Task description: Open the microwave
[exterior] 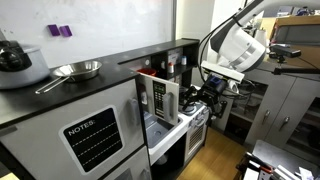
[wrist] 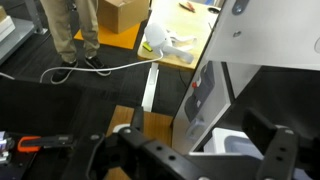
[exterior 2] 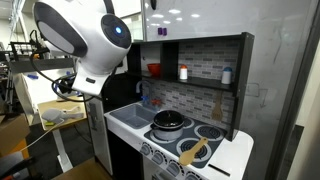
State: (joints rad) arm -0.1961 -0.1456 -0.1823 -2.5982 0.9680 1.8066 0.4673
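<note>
The toy microwave (exterior: pixel 160 97) has a white door with a grey handle. In an exterior view the door stands swung outward from the toy kitchen. In the wrist view the door (wrist: pixel 205 98) shows as a white panel, just beyond my fingers. My gripper (exterior: pixel 206 94) is beside the door's free edge, on the side away from the counter, and is not touching it. Its fingers (wrist: pixel 190 160) are spread wide with nothing between them. In the other exterior view (exterior 2: pixel 63 86) the arm hides the microwave.
A metal pan (exterior: pixel 80 70) and a light grey pot (exterior: pixel 12 58) sit on the black counter. The NOTES board door (exterior: pixel 95 135) is below. A pot (exterior 2: pixel 170 122) and a wooden spatula (exterior 2: pixel 195 152) lie on the toy stove. A person's legs (wrist: pixel 75 30) and a cardboard box (wrist: pixel 122 12) are on the floor.
</note>
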